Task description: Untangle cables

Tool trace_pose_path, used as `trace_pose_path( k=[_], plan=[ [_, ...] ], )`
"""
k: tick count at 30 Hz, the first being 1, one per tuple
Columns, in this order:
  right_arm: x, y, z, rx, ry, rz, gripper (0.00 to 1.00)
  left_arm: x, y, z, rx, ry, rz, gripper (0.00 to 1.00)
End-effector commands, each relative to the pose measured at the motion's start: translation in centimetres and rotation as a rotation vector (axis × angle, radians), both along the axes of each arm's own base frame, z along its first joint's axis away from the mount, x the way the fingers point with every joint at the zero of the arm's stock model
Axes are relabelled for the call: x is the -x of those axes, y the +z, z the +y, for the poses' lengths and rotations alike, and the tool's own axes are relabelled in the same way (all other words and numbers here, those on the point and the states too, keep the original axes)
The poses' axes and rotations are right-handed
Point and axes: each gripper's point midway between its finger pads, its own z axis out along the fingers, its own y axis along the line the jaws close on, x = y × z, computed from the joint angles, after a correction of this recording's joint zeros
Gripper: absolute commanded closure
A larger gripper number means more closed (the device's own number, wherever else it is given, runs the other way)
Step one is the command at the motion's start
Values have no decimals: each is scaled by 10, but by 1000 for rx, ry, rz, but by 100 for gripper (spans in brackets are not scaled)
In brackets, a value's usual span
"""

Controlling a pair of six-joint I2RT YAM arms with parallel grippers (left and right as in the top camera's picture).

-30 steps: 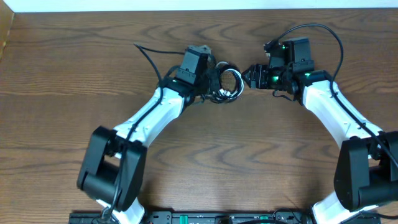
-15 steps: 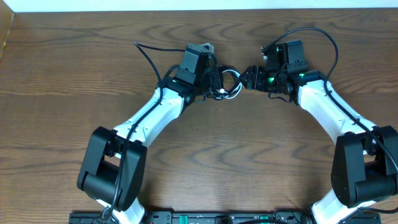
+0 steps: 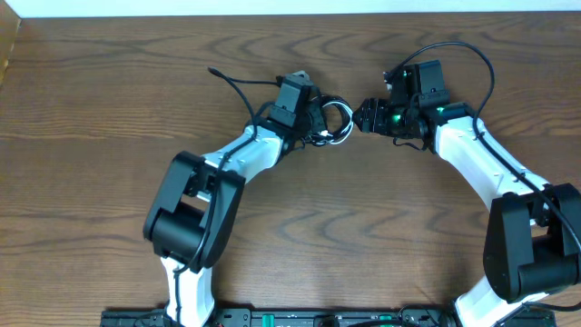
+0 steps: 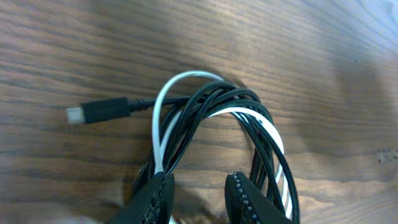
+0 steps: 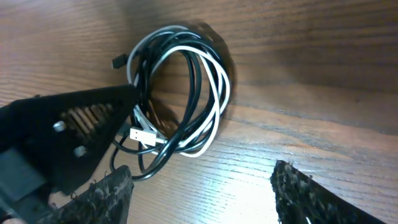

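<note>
The elbow of the left arm [image 3: 195, 207] now sits much nearer the cables [image 3: 336, 123] than a second ago. The left gripper [image 4: 199, 183], shut before, has its fingers [image 4: 155, 194] slightly parted at the cables. The right gripper [image 3: 361, 114] is a little closer to the cables, whose loop looks smaller.

"Where can you get through?"

"My right gripper [image 5: 205, 199] stands wide, with only bare table [image 5: 311, 81] between its fingers. Straight ahead the cables [image 5: 180, 87] lie in a coil, and my left gripper [image 4: 199, 194] crowds their other side, so that flank is blocked."

"And on the left?"

"The fingers there are a little apart, with loops packed right up against the tips. The black plug [image 4: 99, 112] sticks out sideways. Past it and beyond the coil there's open wood."
</note>
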Motion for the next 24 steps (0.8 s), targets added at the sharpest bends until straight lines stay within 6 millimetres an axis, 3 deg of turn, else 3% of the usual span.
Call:
trace_pose_path(
  k=[1, 7, 11, 14, 21, 24],
  plan=[
    [0, -4, 1, 14, 7, 7, 31, 5, -17, -6, -17, -1, 22, 69],
    [0, -6, -3, 37, -7, 13, 30, 15, -38, -14, -39, -24, 64, 69],
    [1, -9, -6, 52, -15, 20, 30, 15, -39, -12, -56, -15, 61, 70],
    [2, -10, -7, 56, -17, 23, 29, 8, -26, -9, -50, 1, 34, 69],
    [4, -11, -8, 61, -18, 32, 29, 3, 29, 12, -115, 51, -58, 69],
    [4, -12, -8, 64, -20, 32, 29, 7, 34, 28, -178, 98, -54, 69]
  ],
)
